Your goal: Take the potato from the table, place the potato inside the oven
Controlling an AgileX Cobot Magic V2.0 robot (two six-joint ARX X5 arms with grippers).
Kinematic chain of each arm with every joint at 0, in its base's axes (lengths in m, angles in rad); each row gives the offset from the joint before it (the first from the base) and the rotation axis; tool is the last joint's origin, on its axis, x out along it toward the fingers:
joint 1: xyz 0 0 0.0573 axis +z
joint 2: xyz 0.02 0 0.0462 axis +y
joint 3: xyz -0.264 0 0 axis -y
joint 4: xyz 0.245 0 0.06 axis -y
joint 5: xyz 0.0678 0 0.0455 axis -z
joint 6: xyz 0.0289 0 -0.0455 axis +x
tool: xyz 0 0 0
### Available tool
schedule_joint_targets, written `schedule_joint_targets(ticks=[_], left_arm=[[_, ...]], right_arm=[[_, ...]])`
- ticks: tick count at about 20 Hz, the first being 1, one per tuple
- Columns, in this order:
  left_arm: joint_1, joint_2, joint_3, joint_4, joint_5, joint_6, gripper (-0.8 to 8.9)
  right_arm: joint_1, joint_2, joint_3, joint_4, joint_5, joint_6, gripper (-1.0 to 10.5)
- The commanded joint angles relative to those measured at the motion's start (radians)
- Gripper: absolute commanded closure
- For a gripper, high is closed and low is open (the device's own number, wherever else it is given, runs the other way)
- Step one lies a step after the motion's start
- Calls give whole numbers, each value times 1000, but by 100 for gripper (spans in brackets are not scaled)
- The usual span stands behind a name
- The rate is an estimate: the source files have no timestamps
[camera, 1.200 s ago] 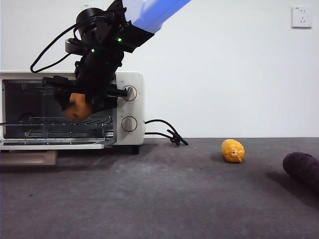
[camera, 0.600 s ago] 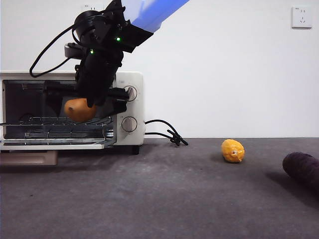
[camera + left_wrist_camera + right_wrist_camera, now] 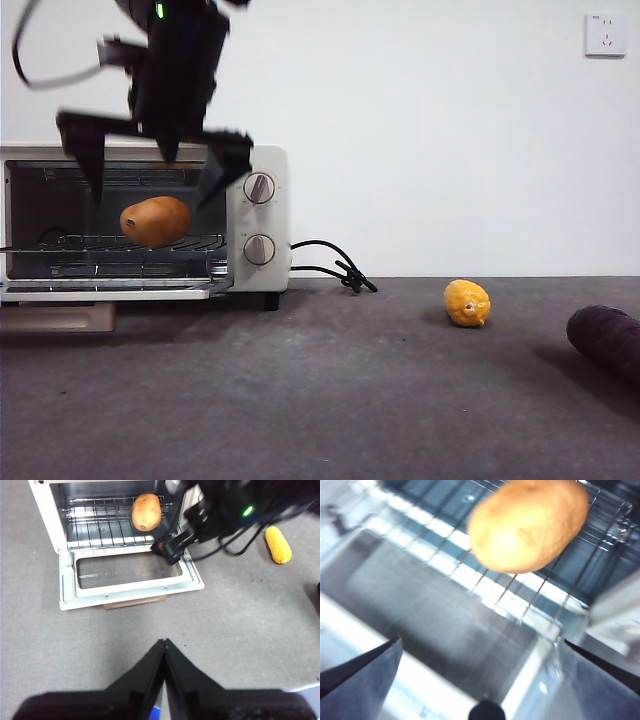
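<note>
Potato [image 3: 155, 221] on wire rack inside oven [image 3: 255, 215], near right side of opening, door down flat. Right hand [image 3: 158, 165] spread wide, empty, above opening; half second earlier lower, gripping potato. Left hand [image 3: 164, 647] closed, over bare desk [image 3: 330, 400], well clear.

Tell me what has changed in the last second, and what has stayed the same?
The right gripper let go of the potato, opened wide and rose above it; the potato now lies on the rack inside the oven. The yellow fruit, the purple vegetable and the open oven door did not move.
</note>
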Motion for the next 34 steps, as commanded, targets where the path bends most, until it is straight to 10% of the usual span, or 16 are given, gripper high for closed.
schedule_joint_targets(ticks=[1, 5, 17, 26, 34], left_arm=[[-1, -6, 3, 1, -3, 22, 818], [-1, 2, 3, 1, -23, 61, 818], [24, 230, 2, 87, -108, 99, 822], [367, 476, -2, 292, 247, 120, 822], [440, 719, -54, 385, 344, 93, 822]], right_arm=[[15, 9, 114, -145, 4, -6, 512], [42, 9, 349, -415, 2, -46, 962], [156, -111, 427, -474, 51, -113, 957], [156, -627, -153, -473, 53, -182, 957], [129, -933, -581, -338, 95, -208, 957]])
